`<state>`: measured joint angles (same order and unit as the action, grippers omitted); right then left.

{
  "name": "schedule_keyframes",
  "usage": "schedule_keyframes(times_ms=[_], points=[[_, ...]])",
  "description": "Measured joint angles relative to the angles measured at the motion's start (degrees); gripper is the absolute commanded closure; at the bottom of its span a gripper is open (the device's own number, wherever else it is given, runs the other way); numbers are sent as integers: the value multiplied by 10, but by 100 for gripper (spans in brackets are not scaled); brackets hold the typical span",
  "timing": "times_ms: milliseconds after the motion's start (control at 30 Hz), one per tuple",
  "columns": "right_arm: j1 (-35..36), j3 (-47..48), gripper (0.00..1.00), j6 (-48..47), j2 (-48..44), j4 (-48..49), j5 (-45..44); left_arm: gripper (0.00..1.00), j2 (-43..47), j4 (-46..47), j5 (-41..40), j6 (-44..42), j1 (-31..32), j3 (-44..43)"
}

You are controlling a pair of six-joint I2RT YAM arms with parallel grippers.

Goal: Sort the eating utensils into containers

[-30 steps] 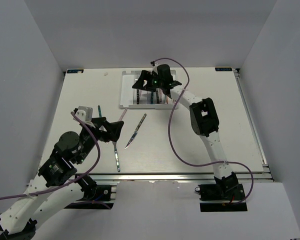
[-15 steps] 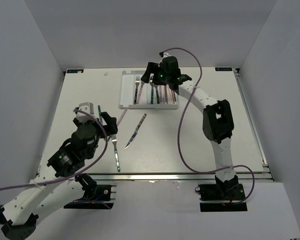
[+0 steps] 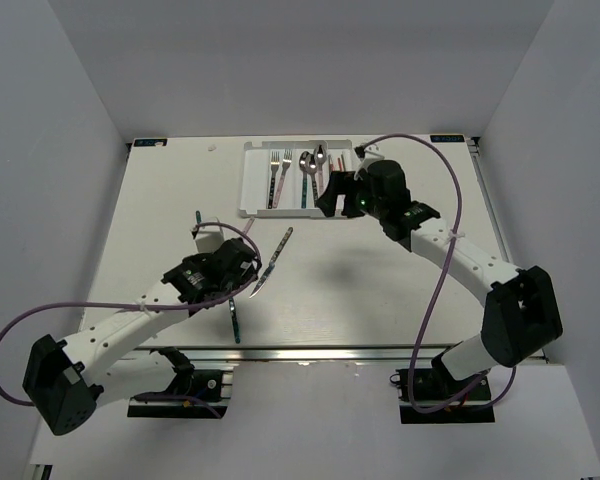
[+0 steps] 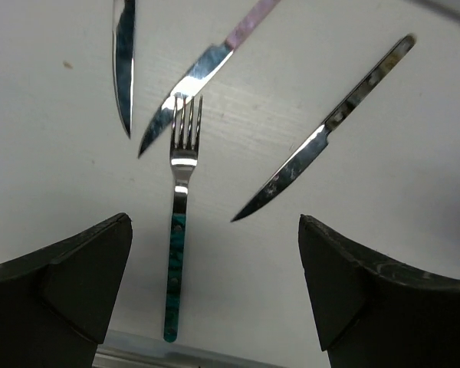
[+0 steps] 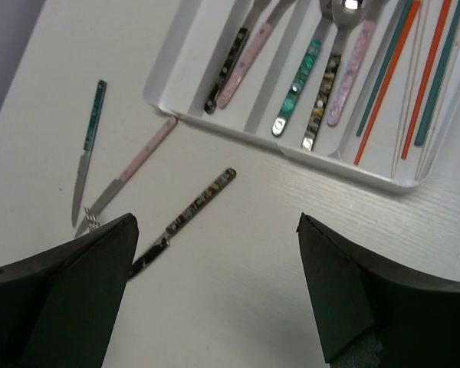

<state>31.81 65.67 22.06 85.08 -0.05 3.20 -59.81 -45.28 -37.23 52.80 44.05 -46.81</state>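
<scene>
The white tray (image 3: 251,182) (image 5: 291,149) stands at the table's back. Its slots hold forks (image 3: 277,172), spoons (image 3: 310,170) and red, green and white chopsticks (image 5: 391,69). Loose on the table lie a teal-handled fork (image 4: 176,253) (image 3: 234,318), a teal-handled knife (image 4: 123,61) (image 5: 92,130), a pink-handled knife (image 4: 203,69) (image 5: 134,172) and a dark patterned knife (image 4: 330,126) (image 3: 272,262). My left gripper (image 4: 215,284) (image 3: 242,272) hovers open above the fork's handle. Just in front of the tray's near edge my right gripper (image 5: 215,284) (image 3: 338,197) stands open with nothing in it.
A metal rail (image 3: 310,350) runs along the table's near edge, close to the fork's handle end. Purple cables (image 3: 430,290) loop from both arms. Grey walls close in the left, right and back sides.
The left arm has come down and turned until its gripper hangs over the fork and knives. The right arm has drawn back from above the tray, uncovering its slots.
</scene>
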Motion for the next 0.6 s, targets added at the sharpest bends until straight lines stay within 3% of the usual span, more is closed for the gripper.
schedule_keyframes(times_ms=[100,167,333,467,600], points=[[-1,-36,13,-1,-10,-20,2,8,-8,7,38,29,0,44],[0,-58,15,-1,-21,-34,4,18,-3,13,63,44,0,80],[1,-116,21,0,-64,-42,33,26,14,43,112,73,0,162],[1,-121,22,0,-78,-41,50,35,-13,72,137,85,0,195],[1,-121,24,-1,-89,-40,62,50,-24,107,141,92,0,203]])
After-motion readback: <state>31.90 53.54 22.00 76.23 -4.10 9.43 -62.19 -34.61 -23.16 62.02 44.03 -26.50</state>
